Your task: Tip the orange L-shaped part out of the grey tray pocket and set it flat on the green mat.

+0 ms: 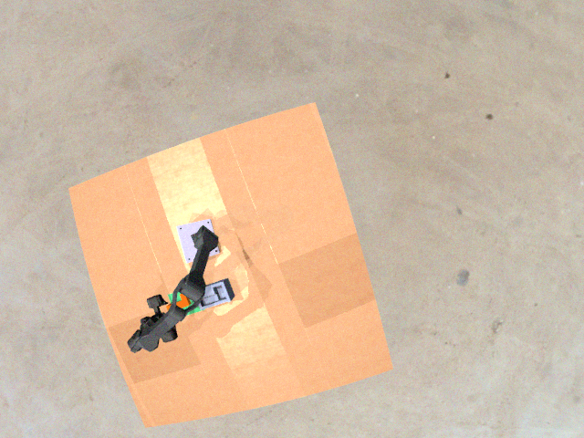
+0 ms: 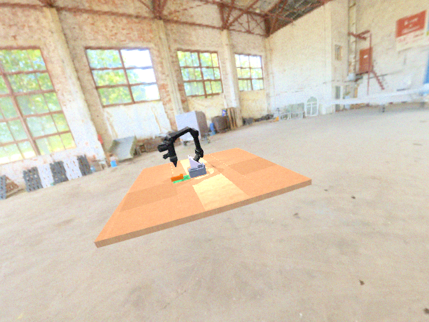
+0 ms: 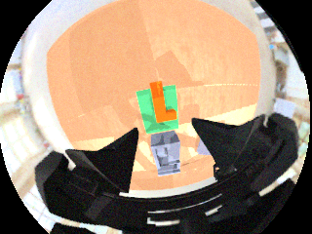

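Lying flat on one green mat (image 3: 148, 117), one orange part (image 3: 160, 103); claw (image 3: 166, 138) wide open, empty.

Matte black arm (image 1: 195, 264) throughout, built from blocky, chamfered links with rounded joint housings; bolted at the foot to a pale lilac-grey square base plate (image 1: 188, 237) with a small dark screw dot near each corner. Thin, tapered forearm link, thicker boxy casings at elbow and wrist, a stubby cylindrical knob jutting from the side near the wrist. Gripper (image 2: 173, 160) equally black, ending in two pointed, wedge-shaped fingers (seen as dark triangles from the wrist view). Behind them, curved black housing with pale glossy streaks along its edges. No markings or cables discernible
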`<state>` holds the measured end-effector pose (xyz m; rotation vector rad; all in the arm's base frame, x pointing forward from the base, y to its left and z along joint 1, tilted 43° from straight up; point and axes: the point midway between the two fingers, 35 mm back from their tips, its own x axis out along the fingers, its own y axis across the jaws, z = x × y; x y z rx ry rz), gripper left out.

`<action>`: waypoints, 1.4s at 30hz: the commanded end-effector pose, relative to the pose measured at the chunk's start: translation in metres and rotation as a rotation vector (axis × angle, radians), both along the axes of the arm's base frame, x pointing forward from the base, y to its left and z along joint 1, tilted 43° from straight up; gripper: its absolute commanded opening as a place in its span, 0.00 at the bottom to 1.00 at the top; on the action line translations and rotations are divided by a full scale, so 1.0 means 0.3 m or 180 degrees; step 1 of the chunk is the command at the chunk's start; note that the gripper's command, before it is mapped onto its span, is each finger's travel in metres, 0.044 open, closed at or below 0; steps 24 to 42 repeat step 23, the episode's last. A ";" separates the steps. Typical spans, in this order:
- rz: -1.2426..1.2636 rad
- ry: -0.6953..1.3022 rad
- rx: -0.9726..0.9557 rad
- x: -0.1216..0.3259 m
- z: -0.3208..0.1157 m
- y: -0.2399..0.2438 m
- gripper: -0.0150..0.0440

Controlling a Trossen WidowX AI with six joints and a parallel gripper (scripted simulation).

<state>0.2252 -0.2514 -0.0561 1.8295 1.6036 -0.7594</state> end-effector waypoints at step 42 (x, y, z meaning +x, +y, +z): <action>-0.0054 -0.0034 -0.0062 -0.017 0.062 -0.064 0.93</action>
